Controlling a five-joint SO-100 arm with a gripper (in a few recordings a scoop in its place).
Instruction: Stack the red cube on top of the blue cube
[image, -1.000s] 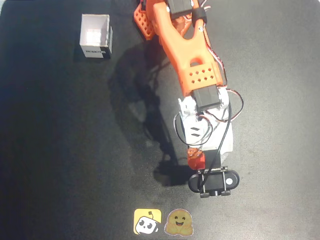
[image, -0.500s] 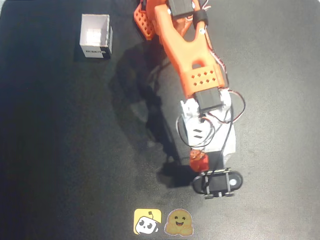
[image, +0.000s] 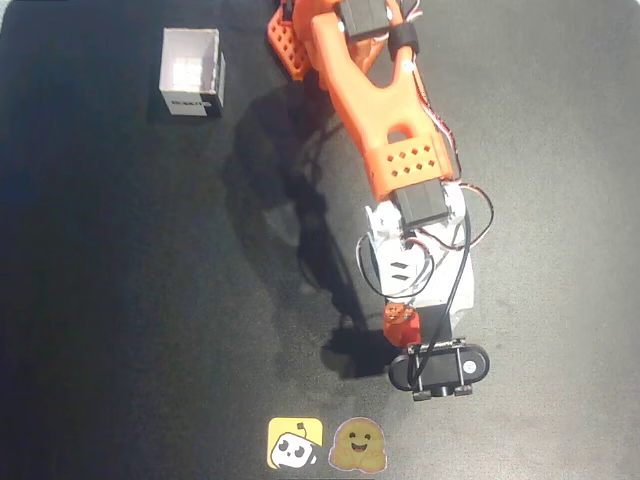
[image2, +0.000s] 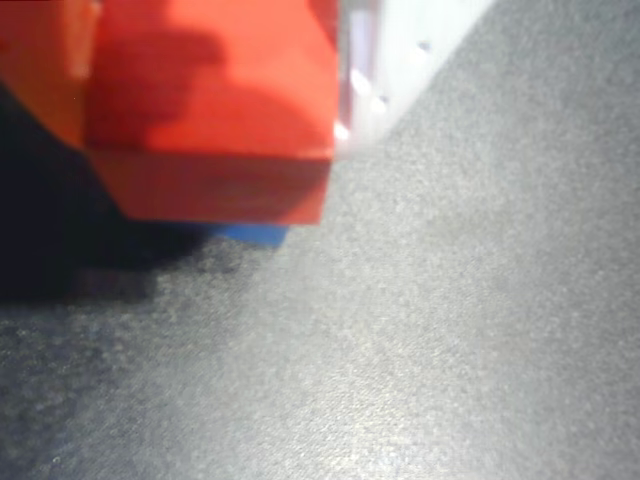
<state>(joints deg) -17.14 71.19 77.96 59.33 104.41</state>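
In the wrist view the red cube (image2: 210, 120) fills the upper left, held in the gripper with a white finger (image2: 400, 60) pressed to its right face. A sliver of the blue cube (image2: 250, 234) peeks out just beneath its lower edge, so the red sits nearly above the blue. The black table (image2: 450, 330) spreads rightward. Overhead, the gripper (image: 402, 322) points down near the stickers (image: 328, 443); judging by this, lowering straight down should seat it.
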